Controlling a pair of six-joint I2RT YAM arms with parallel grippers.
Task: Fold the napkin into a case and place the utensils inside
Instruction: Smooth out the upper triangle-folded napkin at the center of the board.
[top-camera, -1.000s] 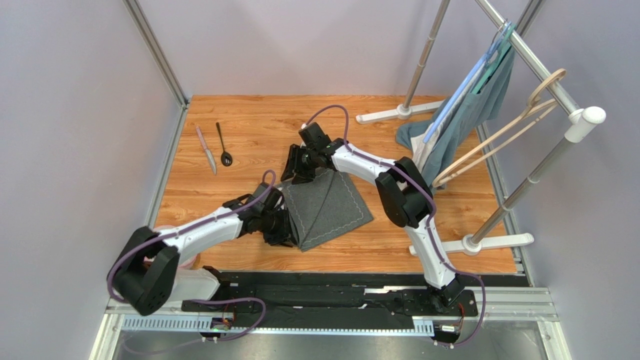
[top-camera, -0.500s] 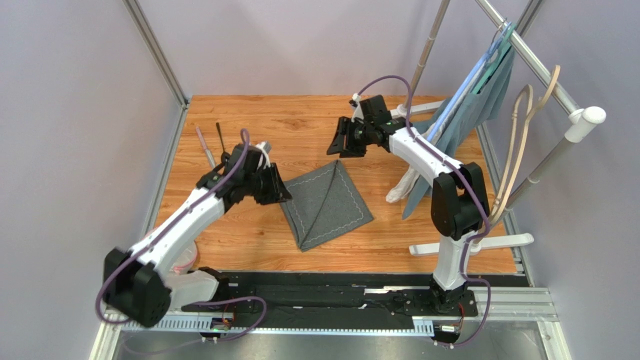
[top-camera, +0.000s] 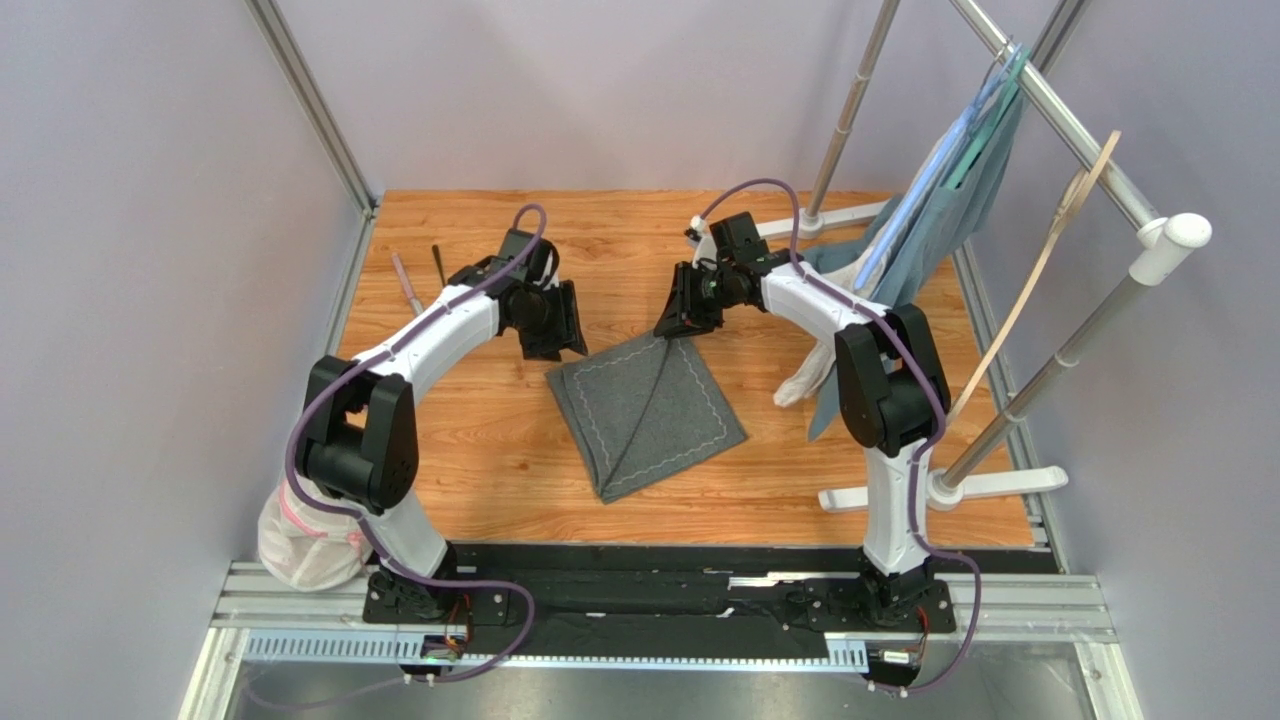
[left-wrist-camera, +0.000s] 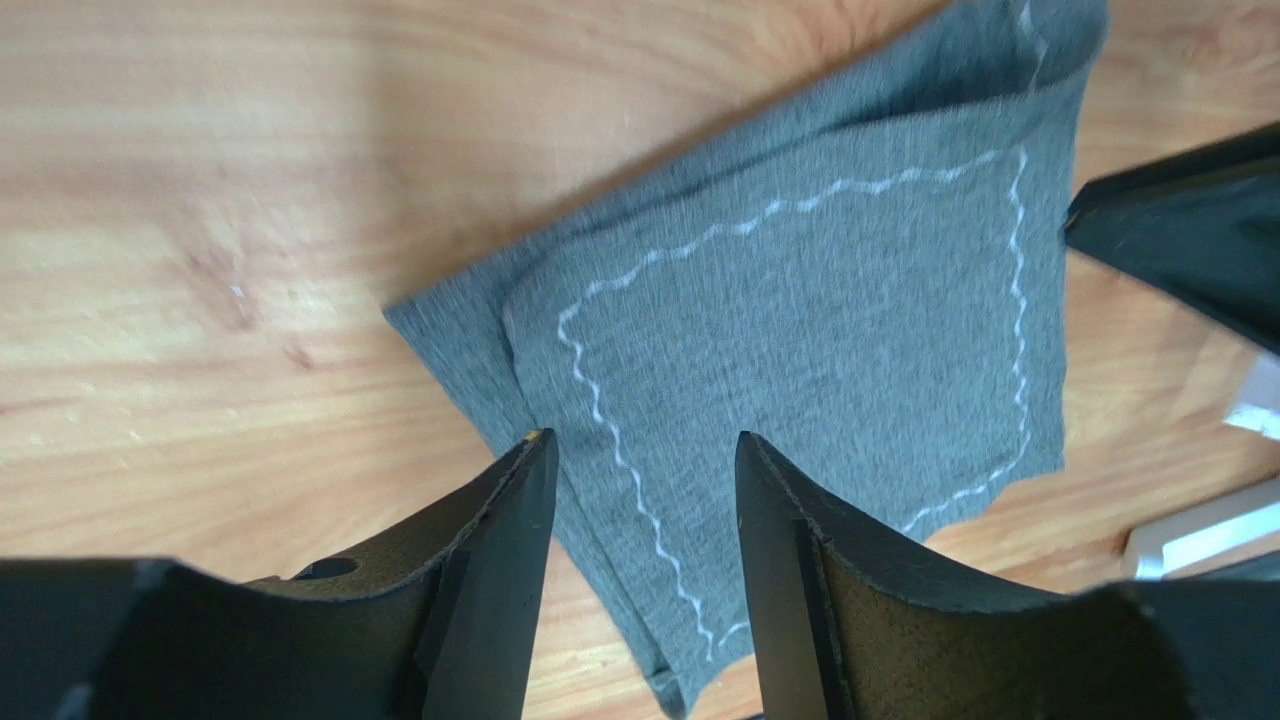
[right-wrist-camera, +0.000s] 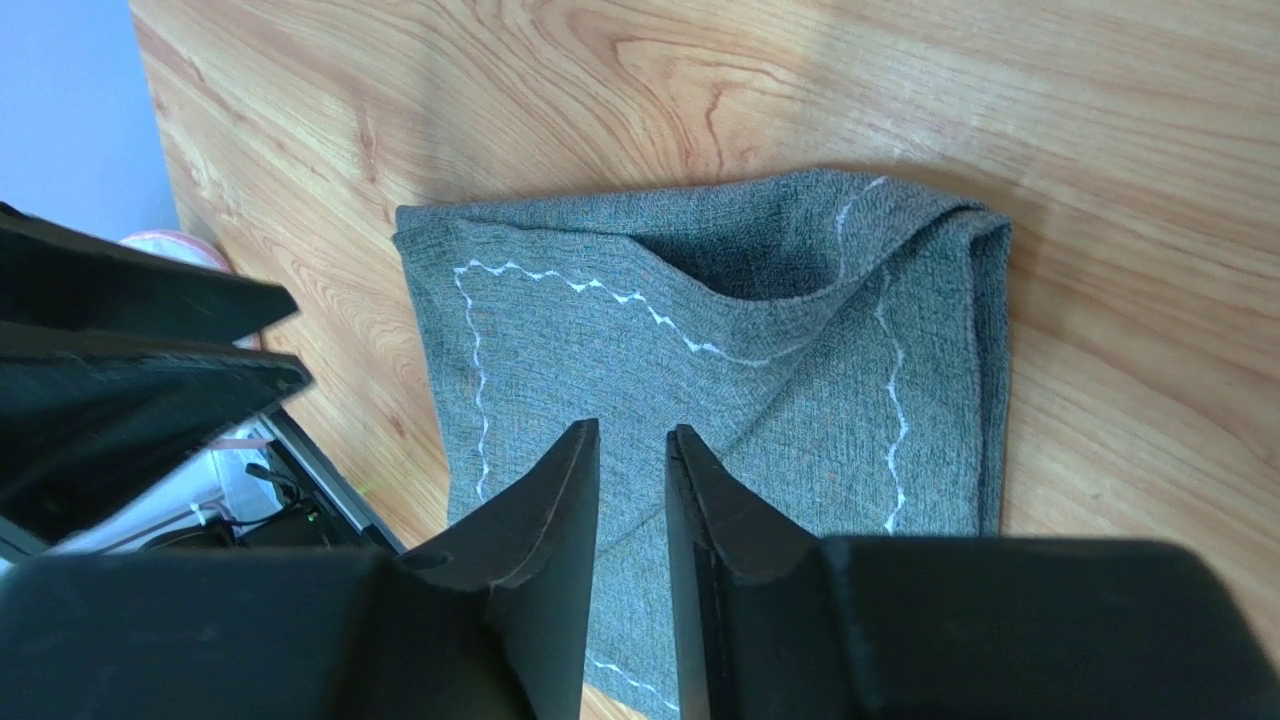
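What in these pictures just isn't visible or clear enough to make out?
- Slim silver-grey knife and thin black spoon: top view, near ends hidden behind the left arm; too small for detail.
- Dark grey stitched cloth napkin: left wrist view, near edge partly covered by the left hand.
- Napkin's fold opening: right wrist view, inside lost in shadow.

- The wooden table (top-camera: 451, 435) — orange-brown boards, with walls along its left and far edges.
- The napkin (top-camera: 649, 413) lies flat near the middle, folded, with one flap crossing on a diagonal and its pale stitching showing.
- The knife (top-camera: 406, 282) and the spoon (top-camera: 440, 264) lie side by side at the far left — both partly hidden, well apart from the napkin.
- A rack's white far foot (top-camera: 766, 231) and near foot (top-camera: 999, 482) rest on the right.
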